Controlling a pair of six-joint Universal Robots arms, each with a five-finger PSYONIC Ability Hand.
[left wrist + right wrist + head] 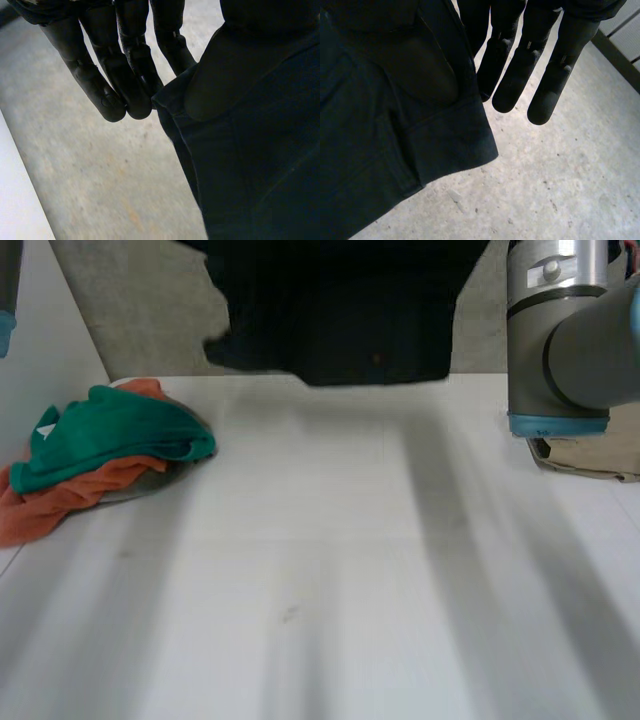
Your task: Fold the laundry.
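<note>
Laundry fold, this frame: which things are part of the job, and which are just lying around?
Job:
- dark garment, held up at the table's far side, pinched by the left hand and the right hand
- green cloth heaped on an orange cloth, unfolded, on the white table

Lying about:
- pale beige thing beside the right arm; can't tell what it is

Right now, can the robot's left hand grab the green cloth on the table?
Probably not yet. The left hand is busy pinching an edge of the dark garment. Nothing covers the green cloth atop the orange cloth, so the way looks free once it lets go.
</note>
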